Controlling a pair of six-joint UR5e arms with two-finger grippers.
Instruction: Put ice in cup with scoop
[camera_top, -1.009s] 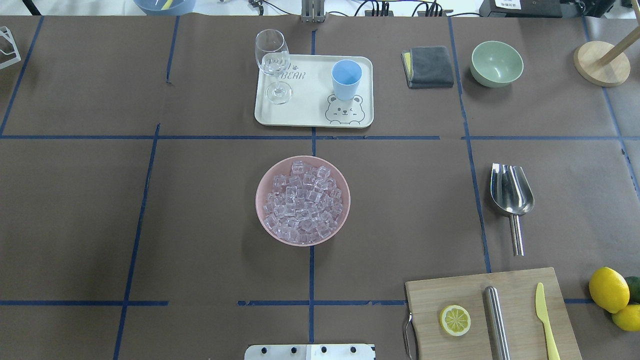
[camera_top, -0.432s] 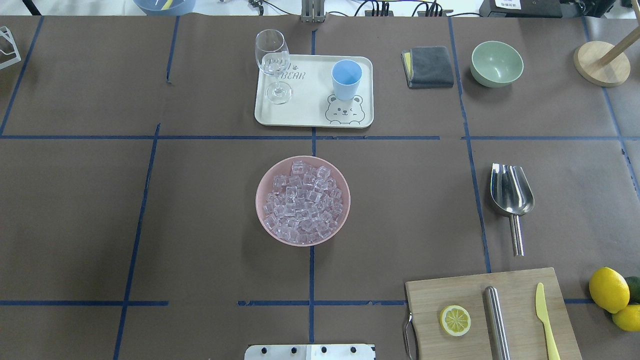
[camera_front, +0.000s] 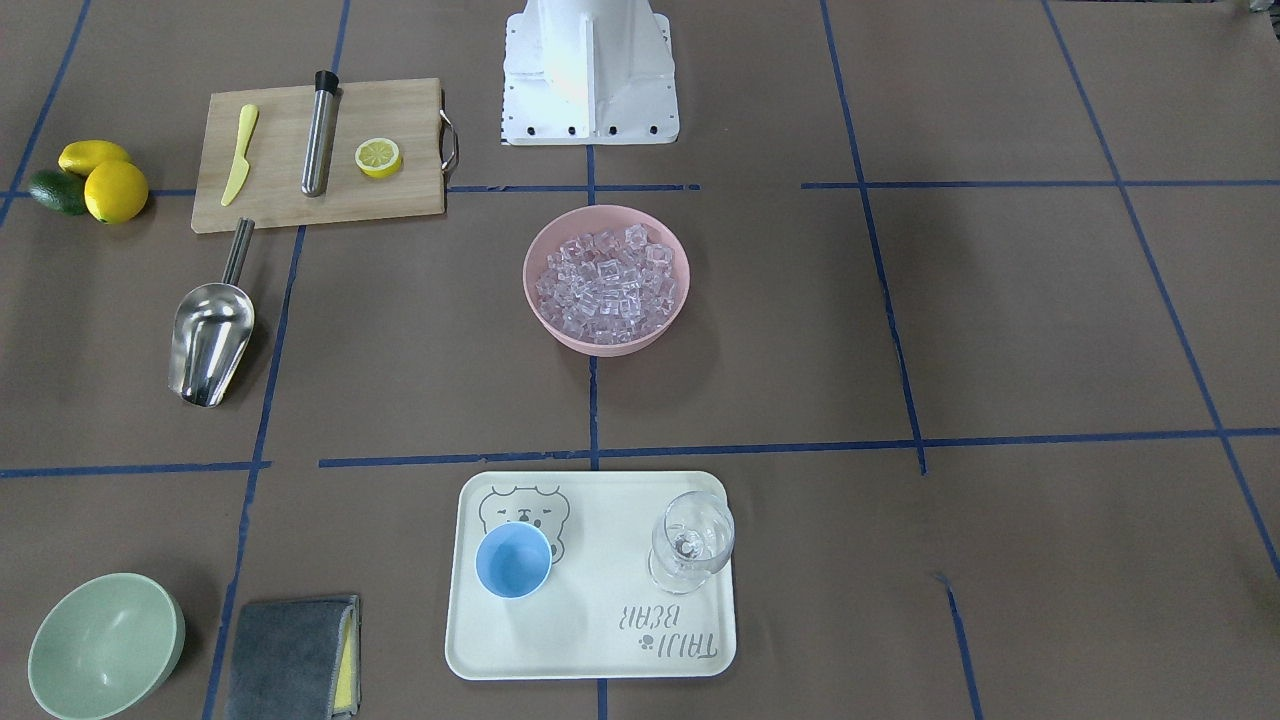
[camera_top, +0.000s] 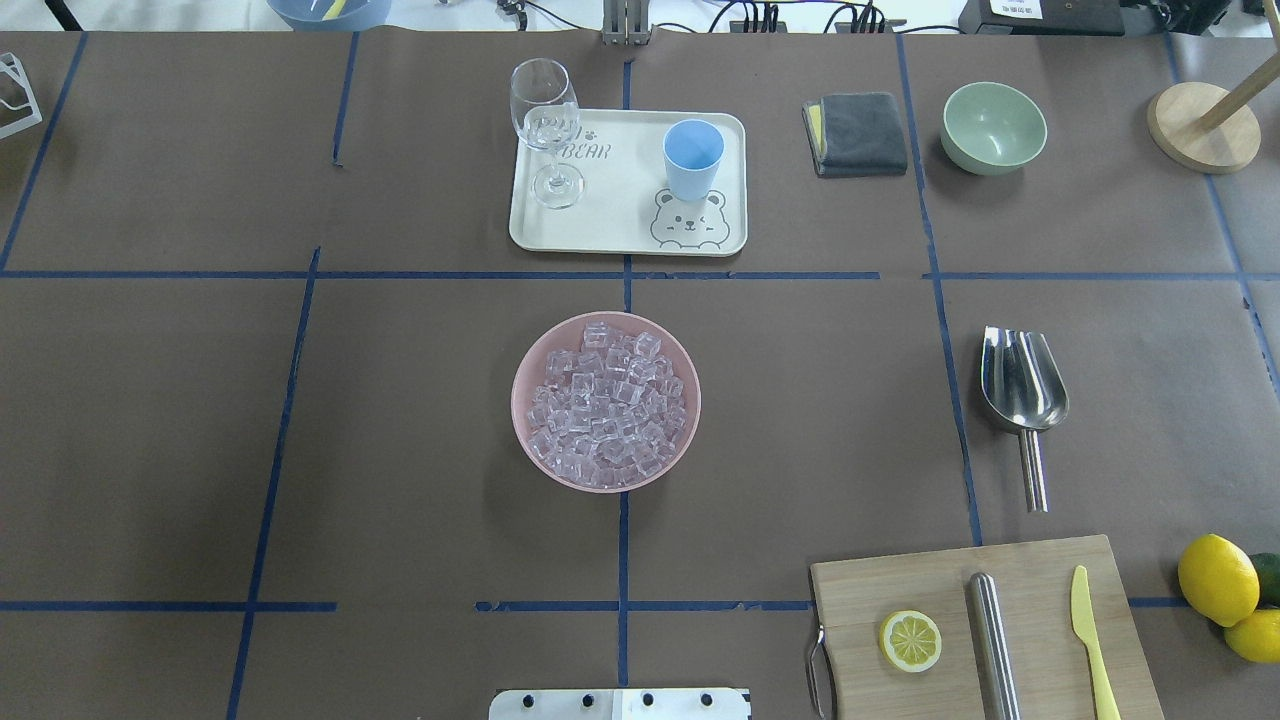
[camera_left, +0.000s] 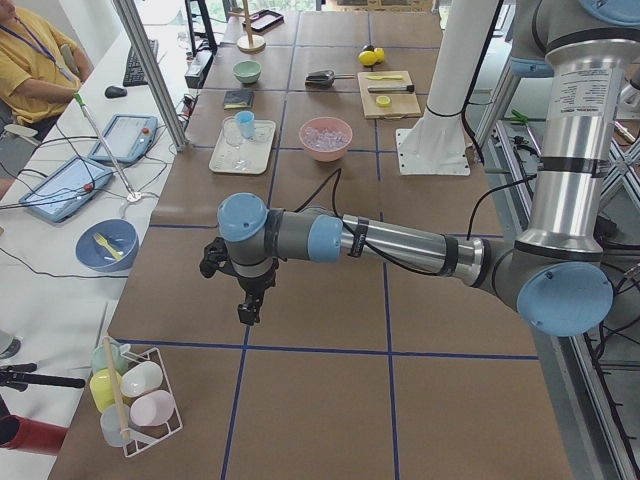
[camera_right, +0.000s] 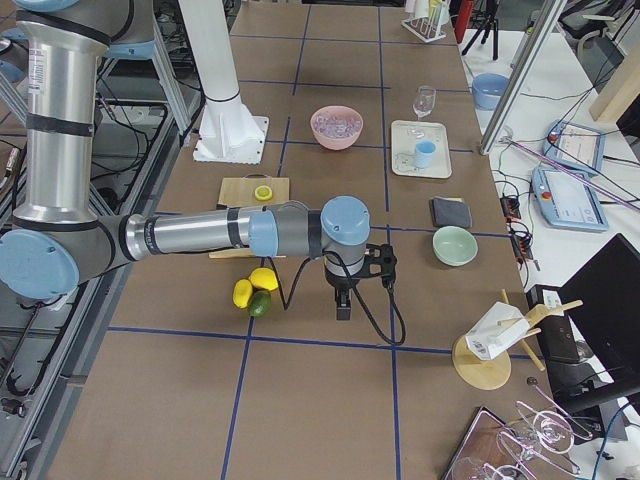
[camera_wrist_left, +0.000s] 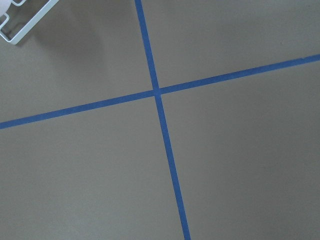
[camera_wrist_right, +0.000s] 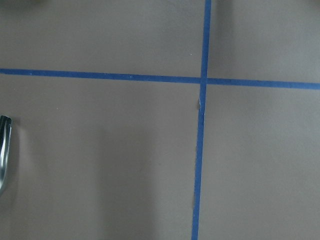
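Note:
The ice (camera_top: 605, 405) fills a pink bowl (camera_top: 520, 400) at the table's middle. The light-blue cup (camera_top: 692, 158) stands upright and empty on a cream tray (camera_top: 620, 225) at the back. The steel scoop (camera_top: 1020, 385) lies on the table at the right, handle toward the robot. Neither gripper shows in the overhead or front views. The left gripper (camera_left: 250, 305) hangs over bare table far to the left. The right gripper (camera_right: 342, 305) hangs over the table far to the right, past the lemons. I cannot tell whether either is open or shut. Both hold nothing that I can see.
A wine glass (camera_top: 545, 120) stands on the tray beside the cup. A grey cloth (camera_top: 855, 132) and a pale green bowl (camera_top: 992, 125) sit at the back right. A cutting board (camera_top: 900, 580) carries a lemon slice, a steel tube (camera_top: 995, 640) and a yellow knife. Lemons (camera_top: 1215, 578) lie right of it.

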